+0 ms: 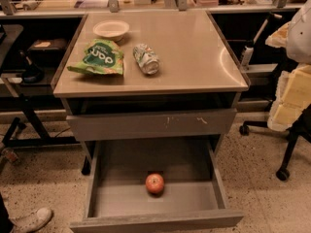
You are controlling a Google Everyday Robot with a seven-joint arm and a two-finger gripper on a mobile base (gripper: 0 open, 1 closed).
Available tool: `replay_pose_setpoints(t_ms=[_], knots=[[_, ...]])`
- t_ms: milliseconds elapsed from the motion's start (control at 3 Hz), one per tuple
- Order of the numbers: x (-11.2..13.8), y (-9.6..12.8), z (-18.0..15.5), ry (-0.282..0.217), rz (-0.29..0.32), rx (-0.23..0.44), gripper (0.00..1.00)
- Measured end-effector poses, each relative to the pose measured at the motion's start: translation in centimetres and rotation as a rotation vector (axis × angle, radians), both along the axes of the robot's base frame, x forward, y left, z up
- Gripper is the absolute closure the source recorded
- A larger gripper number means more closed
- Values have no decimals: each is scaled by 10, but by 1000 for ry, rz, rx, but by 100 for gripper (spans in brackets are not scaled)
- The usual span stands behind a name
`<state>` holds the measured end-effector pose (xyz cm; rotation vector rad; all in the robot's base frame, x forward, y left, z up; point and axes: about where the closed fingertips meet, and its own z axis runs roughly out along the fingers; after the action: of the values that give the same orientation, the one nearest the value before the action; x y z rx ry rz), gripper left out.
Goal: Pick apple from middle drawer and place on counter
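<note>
The apple (pixel 154 183), small, round and red-orange, lies on the bare grey floor of the middle drawer (pixel 155 221), near its front and centre. The drawer is pulled wide open, low near the floor. The counter (pixel 194 57) is the glossy beige top of the cabinet above it. The gripper is in view. A white rounded shape (pixel 300 30) at the upper right edge is part of the arm.
On the counter stand a white bowl (pixel 111 29), a green snack bag (pixel 98 57) and a crushed can (pixel 146 58). The scuffed drawer front (pixel 150 124) above is closed. A chair stands right. A shoe (pixel 31 221) is at bottom left.
</note>
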<state>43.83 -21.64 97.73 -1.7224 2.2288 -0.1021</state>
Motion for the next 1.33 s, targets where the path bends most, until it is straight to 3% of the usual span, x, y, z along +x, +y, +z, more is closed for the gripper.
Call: replay_pose_setpoints(t_ms=[333,667,1000,1333], knots=[[0,0,0,0,0,0,0],[-5,13,-33,35,21,16,0],[-5,51,-109,96,59,50,0],[-7,75,-175,146,73,65,0]])
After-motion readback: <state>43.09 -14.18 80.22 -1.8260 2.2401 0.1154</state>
